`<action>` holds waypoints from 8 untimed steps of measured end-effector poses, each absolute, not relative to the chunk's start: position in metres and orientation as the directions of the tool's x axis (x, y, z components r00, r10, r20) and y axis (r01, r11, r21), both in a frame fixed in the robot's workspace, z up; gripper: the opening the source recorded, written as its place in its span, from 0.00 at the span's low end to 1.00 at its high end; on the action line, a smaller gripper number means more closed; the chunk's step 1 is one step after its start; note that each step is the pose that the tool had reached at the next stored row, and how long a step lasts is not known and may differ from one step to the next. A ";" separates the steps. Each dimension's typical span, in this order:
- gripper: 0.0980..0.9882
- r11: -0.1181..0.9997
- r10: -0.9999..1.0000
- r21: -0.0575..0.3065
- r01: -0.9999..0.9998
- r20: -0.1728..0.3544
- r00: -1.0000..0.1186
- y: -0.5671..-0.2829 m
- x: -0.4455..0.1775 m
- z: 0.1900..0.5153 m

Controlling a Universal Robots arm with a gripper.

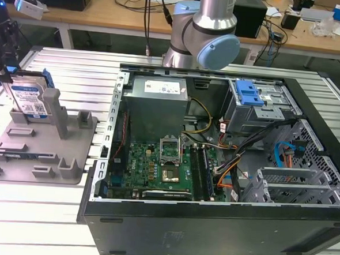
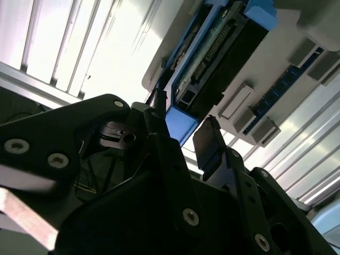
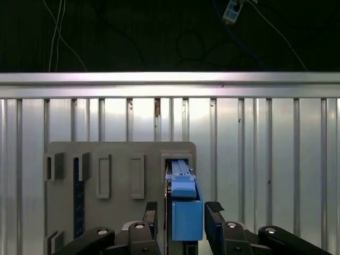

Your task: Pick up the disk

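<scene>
The disk (image 1: 30, 99) stands on edge in a slot of the grey slotted holder (image 1: 41, 148) at the exterior view's left; it is silver with a white-and-blue label and blue side rails. My gripper (image 1: 6, 71) hangs right over it. In the first wrist view the gripper (image 3: 182, 212) is open, with one dark finger on each side of the disk's blue rail (image 3: 186, 210) and a narrow gap showing on one side. In the second wrist view the gripper (image 2: 183, 125) likewise straddles the blue end of the disk (image 2: 212, 58).
An open computer case (image 1: 210, 228) lies on the slatted aluminium table (image 1: 38, 212) to the exterior view's right of the holder, holding a grey metal power-supply box (image 1: 158, 92), a green motherboard (image 1: 162, 167) and cables. The arm's base (image 1: 205, 31) rises behind the case.
</scene>
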State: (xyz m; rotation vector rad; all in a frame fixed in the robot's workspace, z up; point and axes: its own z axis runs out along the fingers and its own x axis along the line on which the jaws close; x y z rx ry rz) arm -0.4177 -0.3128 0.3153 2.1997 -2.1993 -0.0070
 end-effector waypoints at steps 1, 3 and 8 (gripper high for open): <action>0.43 0.000 -1.000 0.025 -1.000 0.019 0.000 -0.313 -0.418 0.315; 0.43 0.000 -1.000 0.025 -1.000 0.019 0.000 -0.313 -0.418 0.313; 0.43 0.000 -1.000 0.025 -1.000 0.019 0.000 -0.313 -0.418 0.307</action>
